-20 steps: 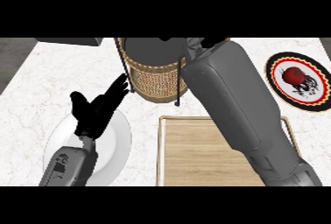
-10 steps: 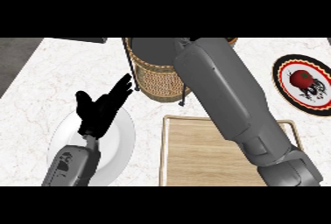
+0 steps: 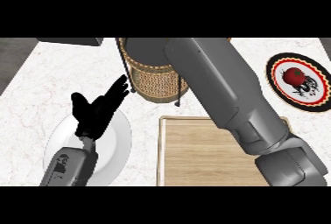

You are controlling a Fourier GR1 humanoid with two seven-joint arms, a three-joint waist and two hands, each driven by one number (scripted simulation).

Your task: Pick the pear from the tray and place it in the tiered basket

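1. The left hand (image 3: 97,111) rests open with its fingers spread over a plain white plate (image 3: 68,144). The woven wicker basket (image 3: 154,76) stands just beyond its fingertips.
2. The right forearm (image 3: 226,96) reaches over the basket. Its hand is hidden, so I cannot tell whether the fingers are spread or closed.
3. The pear shows nowhere. The wooden tray (image 3: 200,157), to the right of the left hand, looks bare where visible. Probably the pear is in the hidden hand or already in the basket.
4. Risk: a round, smooth pear released off-centre could strike the basket's thin dark wire frame and roll out onto the marbled counter (image 3: 58,78).
5. Far right, a patterned round plate (image 3: 309,94) holds a red tomato (image 3: 294,77).
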